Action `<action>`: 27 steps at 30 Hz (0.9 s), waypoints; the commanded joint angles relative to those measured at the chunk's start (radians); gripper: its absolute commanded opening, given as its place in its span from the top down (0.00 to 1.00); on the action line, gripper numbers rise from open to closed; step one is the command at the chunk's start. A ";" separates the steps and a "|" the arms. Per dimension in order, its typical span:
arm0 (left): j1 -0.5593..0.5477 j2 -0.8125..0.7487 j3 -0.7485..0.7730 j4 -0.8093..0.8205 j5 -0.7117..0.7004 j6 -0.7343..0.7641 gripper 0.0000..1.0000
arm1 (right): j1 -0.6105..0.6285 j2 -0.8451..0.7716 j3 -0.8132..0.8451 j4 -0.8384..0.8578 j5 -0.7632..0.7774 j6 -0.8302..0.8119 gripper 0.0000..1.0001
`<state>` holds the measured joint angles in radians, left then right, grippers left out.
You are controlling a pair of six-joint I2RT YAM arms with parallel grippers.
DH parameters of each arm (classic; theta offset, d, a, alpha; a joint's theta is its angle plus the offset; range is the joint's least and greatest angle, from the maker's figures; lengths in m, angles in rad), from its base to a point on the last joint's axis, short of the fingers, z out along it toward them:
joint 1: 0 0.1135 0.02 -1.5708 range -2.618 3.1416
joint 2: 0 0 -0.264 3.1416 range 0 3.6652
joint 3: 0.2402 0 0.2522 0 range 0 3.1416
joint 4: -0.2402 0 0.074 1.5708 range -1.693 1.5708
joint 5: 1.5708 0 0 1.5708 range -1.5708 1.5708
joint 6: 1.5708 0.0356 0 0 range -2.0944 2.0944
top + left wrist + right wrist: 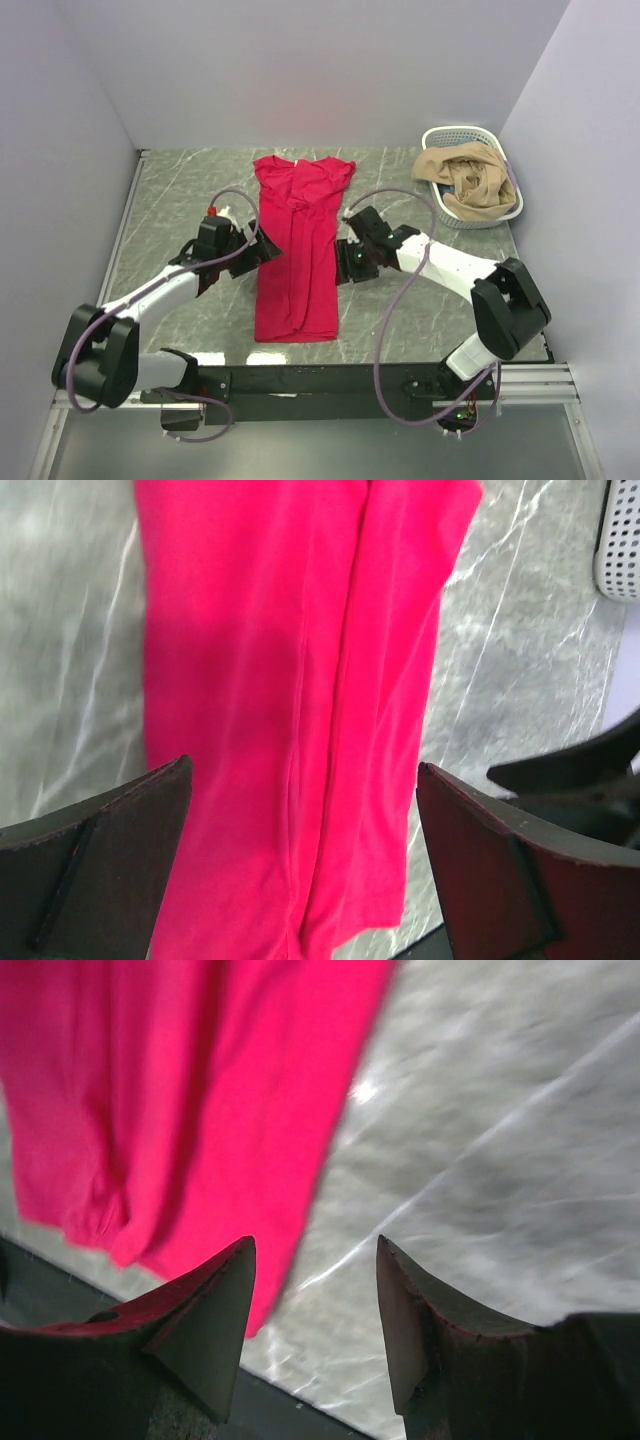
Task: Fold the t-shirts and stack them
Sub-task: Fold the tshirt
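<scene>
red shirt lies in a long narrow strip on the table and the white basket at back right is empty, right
No: the white basket is not empty; the top external view shows tan cloth heaped in it. The red t-shirt does lie in a long narrow strip on the table.

A soft crimson-red cloth t-shirt fills the upper left, lying on a grey marbled desk. Below, the right end effector holds its two dark pointed fingers apart (the shirt's edge and bare desk between them), one overlapping the shirt's edge.
</scene>
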<state>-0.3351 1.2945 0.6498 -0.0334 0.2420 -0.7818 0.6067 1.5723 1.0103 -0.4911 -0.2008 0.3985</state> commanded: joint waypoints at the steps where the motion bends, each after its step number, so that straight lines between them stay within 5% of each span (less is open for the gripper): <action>1: -0.039 -0.098 -0.038 -0.028 -0.061 -0.051 0.00 | 0.103 -0.061 -0.019 -0.016 0.052 0.051 0.42; 12: -0.176 -0.135 -0.041 -0.204 -0.223 -0.082 0.01 | 0.309 0.028 0.057 -0.148 0.285 0.140 0.42; 27: -0.321 -0.035 -0.006 -0.319 -0.360 -0.175 0.01 | 0.389 0.091 0.086 -0.136 0.298 0.172 0.42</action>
<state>-0.6292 1.2278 0.6060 -0.3111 -0.0471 -0.9234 0.9760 1.6562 1.0496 -0.6373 0.0723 0.5522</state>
